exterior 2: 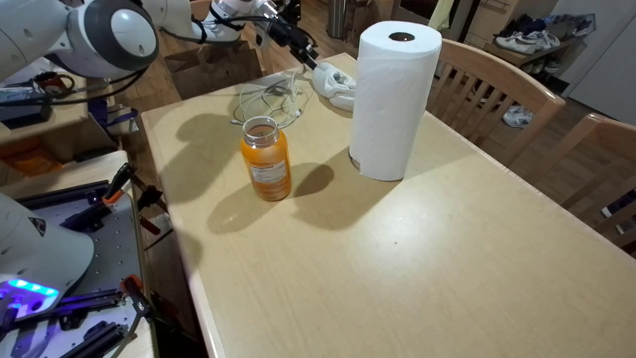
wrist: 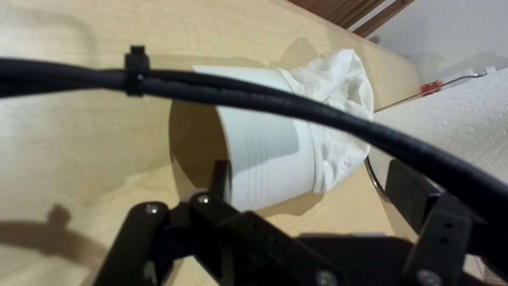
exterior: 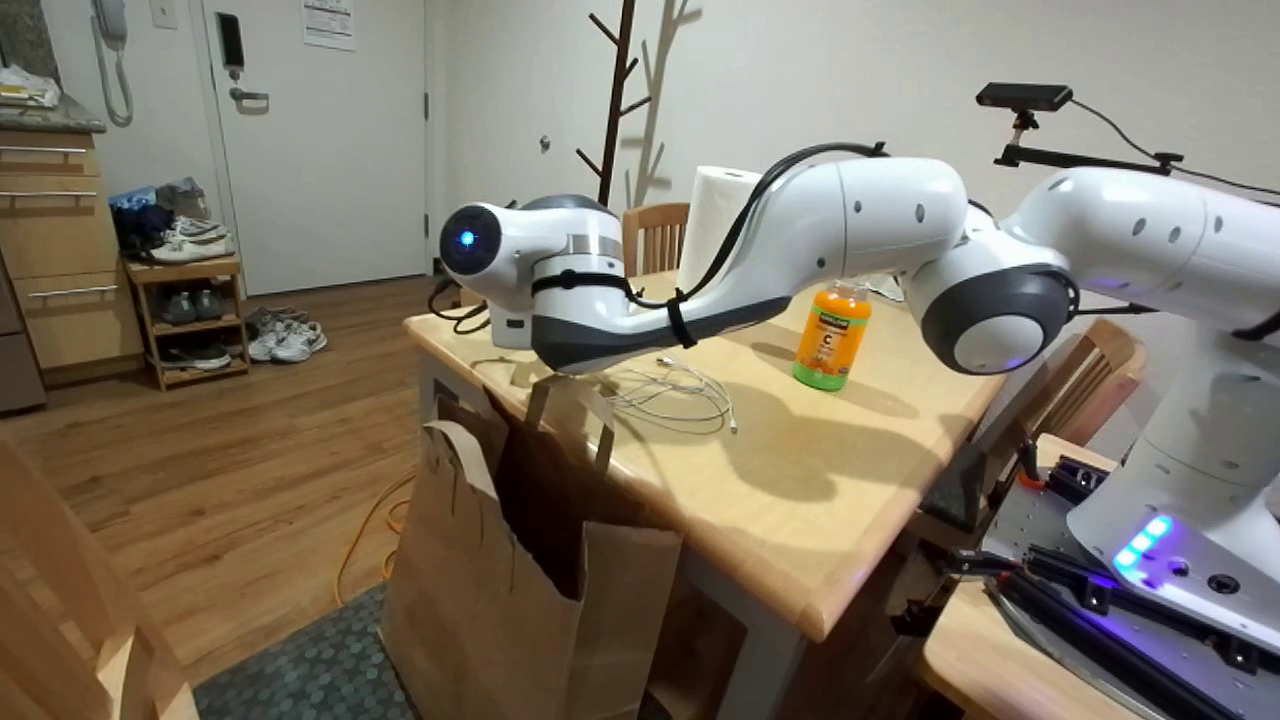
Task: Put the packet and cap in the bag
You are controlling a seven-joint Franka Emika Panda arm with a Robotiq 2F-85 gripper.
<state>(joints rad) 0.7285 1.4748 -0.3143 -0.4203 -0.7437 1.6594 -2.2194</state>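
Cap [wrist: 274,137] just beside the pincer [wrist: 311,172]

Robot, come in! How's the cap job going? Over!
Gripper open, at the cap. Cap on table, outside the bag. Paper towel roll near it, maybe in the way.

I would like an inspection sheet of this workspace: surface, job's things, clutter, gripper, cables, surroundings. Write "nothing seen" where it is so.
Surface: table, light wood, shadows on it
Bag: open, beside the table's edge; inside too dark to check
Cap: on the table, not in the bag
Packet: nothing certain seen; a small red item near the roll is unclear
Clutter: the roll and an open bottle, both upright
Gripper: open at the cap; contact cannot be told
Cables: white cable looped on the table; black cable across the wrist view
Surroundings: chairs, door, shoes
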